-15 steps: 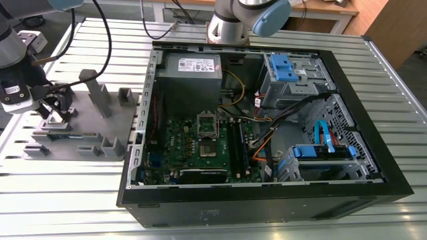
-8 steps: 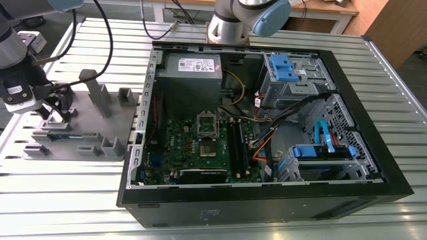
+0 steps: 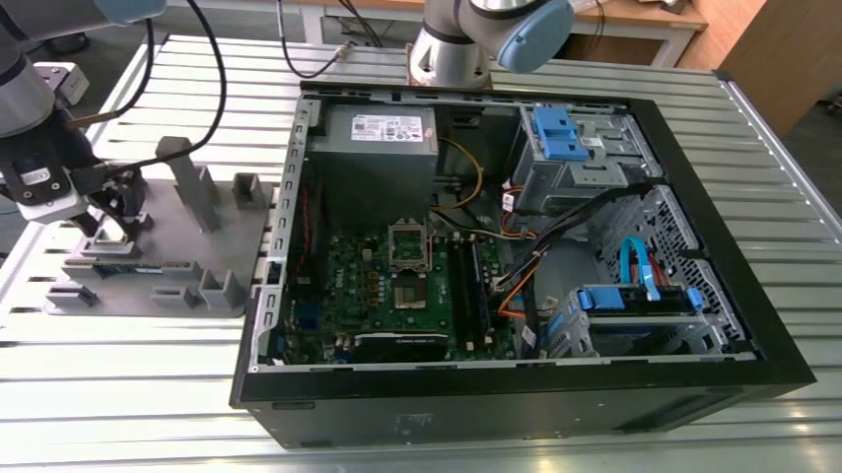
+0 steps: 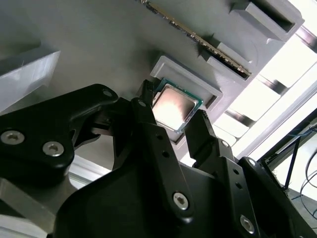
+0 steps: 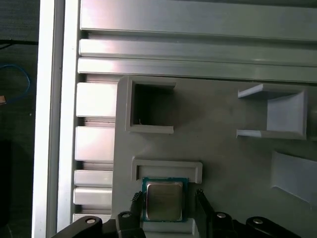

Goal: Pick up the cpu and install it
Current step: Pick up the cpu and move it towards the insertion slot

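My gripper [image 5: 168, 196] stands open astride the cpu [image 5: 163, 202], 1 finger [image 5: 202, 206] on each side, the chip lying flat in the grey tray's [image 5: 233, 163] recess.

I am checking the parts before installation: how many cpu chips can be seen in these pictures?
1. The cpu lies in its recess on the grey tray, between the fingers of the open pincer. Others may be hidden.

The arm [image 3: 16, 89] is grey metal tubing with a light-blue joint cap [image 3: 132, 8] and black cables [image 3: 220, 79] trailing along it. Its gripper [image 4: 172, 105] is matte black, with angular finger links fastened by silver screws [image 4: 180, 200].
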Controlling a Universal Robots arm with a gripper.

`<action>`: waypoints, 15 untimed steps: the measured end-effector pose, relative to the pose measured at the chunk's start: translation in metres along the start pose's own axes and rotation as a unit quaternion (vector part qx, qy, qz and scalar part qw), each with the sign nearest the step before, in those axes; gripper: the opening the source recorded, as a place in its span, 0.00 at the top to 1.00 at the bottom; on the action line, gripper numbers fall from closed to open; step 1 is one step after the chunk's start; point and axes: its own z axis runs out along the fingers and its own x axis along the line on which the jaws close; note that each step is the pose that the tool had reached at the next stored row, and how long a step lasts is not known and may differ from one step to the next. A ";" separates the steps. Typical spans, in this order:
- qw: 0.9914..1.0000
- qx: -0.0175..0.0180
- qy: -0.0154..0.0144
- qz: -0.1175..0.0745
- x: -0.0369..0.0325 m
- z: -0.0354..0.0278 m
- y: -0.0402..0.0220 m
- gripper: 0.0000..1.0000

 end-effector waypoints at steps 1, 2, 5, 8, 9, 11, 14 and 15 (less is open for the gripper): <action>1.000 0.000 0.000 0.000 0.0000 0.0002 0.0007 0.47; 1.000 0.000 0.000 -0.001 0.0000 0.0005 0.0015 0.47; 1.000 0.000 0.000 -0.001 0.0011 0.0010 0.0027 0.47; 1.000 0.000 0.000 -0.001 0.0030 0.0015 0.0033 0.47; 1.000 0.000 0.000 -0.001 0.0031 0.0018 0.0034 0.47; 1.000 0.000 0.000 -0.001 0.0032 0.0025 0.0036 0.47; 1.000 0.000 0.000 -0.001 0.0033 0.0032 0.0039 0.47; 1.000 0.000 0.000 -0.001 0.0033 0.0037 0.0040 0.47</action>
